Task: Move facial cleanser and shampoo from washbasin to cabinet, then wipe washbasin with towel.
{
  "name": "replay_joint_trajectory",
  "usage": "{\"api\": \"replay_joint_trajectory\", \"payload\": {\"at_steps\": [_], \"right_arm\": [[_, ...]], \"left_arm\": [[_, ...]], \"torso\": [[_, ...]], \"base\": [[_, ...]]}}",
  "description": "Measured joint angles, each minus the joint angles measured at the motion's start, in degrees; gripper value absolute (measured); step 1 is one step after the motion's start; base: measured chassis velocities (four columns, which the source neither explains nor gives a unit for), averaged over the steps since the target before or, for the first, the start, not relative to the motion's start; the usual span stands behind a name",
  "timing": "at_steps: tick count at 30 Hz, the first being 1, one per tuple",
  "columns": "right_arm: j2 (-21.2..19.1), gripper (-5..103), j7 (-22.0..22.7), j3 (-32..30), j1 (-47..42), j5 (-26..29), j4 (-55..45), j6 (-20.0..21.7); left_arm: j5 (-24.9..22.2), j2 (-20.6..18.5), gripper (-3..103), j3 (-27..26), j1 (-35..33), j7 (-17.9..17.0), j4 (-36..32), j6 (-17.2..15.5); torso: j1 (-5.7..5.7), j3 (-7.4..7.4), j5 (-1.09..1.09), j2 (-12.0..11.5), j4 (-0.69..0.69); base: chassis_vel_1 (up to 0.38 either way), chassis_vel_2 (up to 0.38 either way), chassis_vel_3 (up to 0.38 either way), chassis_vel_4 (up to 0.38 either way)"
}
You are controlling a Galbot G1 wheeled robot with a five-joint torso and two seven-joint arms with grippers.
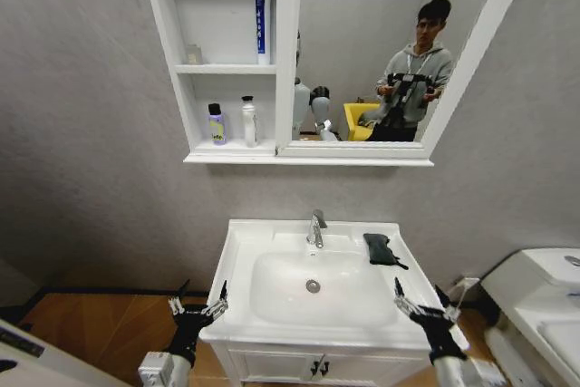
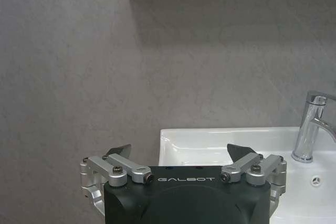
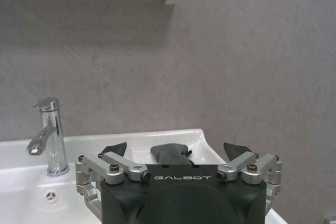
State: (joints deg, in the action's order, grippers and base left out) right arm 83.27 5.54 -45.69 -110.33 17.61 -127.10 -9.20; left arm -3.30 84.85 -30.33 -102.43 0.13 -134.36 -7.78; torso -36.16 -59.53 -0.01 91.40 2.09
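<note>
While you look from the head view, the wall-mounted cabinet (image 1: 227, 61) with its mirror (image 1: 381, 52) takes the upper frame; its top edge is cut off. Below it sits the washbasin (image 1: 272, 242), front rim partly hidden by both arms, with the tap (image 1: 316, 228) at the back and the drain (image 1: 313, 286) in the bowl.

On the cabinet's lower shelf you see a black-capped purple bottle (image 1: 216, 123) and a white bottle (image 1: 248, 120), standing near each other but apart. A blue-and-white tube (image 1: 261, 15) stands upright on the upper shelf against the mirror frame; its top is cut off. Labels are too small to read, so you cannot tell which is cleanser or shampoo.

The towel (image 1: 381, 248) lies on the basin's rear right ledge, just beside the bowl.

Left gripper (image 1: 201, 307) hangs at the basin's front left corner, fingers spread wide, nothing held. Right gripper (image 1: 419, 304) hangs at the front right corner, likewise spread and empty.
</note>
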Motion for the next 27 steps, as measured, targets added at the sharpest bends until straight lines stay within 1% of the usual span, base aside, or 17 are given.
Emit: {"api": "replay_joint_trajectory", "payload": {"at_steps": [1,4,5,7,13,27], "right_arm": [[0.0,100,0.0,0.0,0.0,0.0,0.0,0.0],[1.4,100,0.0,1.1,-5.3,-0.8,-2.2,-1.3],[1.4,100,0.0,1.1,-5.3,-0.8,-2.2,-1.3],[2.0,100,0.0,2.4,-8.0,-2.0,-3.4,-2.4],[2.9,100,-0.5,3.7,-8.6,-3.4,-4.1,-3.1],[2.8,100,-0.6,3.9,-8.1,-3.3,-3.9,-3.0]], "left_arm": [[0.0,0.0,100,0.0,0.0,0.0,0.0,0.0],[0.0,0.0,100,0.0,0.0,0.0,0.0,0.0],[0.0,0.0,100,0.0,0.0,0.0,0.0,0.0],[0.0,0.0,100,0.0,0.0,0.0,0.0,0.0],[0.0,0.0,100,0.0,0.0,0.0,0.0,0.0],[0.0,0.0,100,0.0,0.0,0.0,0.0,0.0]], "torso": [[0.00,0.00,0.00,0.0,0.00],[-0.01,-0.01,-0.01,0.0,0.00],[-0.01,-0.01,-0.01,0.0,0.00],[0.00,-0.01,0.00,0.0,0.00],[-0.01,-0.01,0.01,0.0,0.00],[-0.02,-0.01,0.02,0.0,0.00]], "base": [[0.000,0.000,0.000,0.000],[0.000,0.000,0.000,0.000],[0.000,0.000,0.000,0.000],[0.000,0.000,0.000,0.000],[0.000,0.000,0.000,0.000],[0.000,0.000,0.000,0.000]]}}
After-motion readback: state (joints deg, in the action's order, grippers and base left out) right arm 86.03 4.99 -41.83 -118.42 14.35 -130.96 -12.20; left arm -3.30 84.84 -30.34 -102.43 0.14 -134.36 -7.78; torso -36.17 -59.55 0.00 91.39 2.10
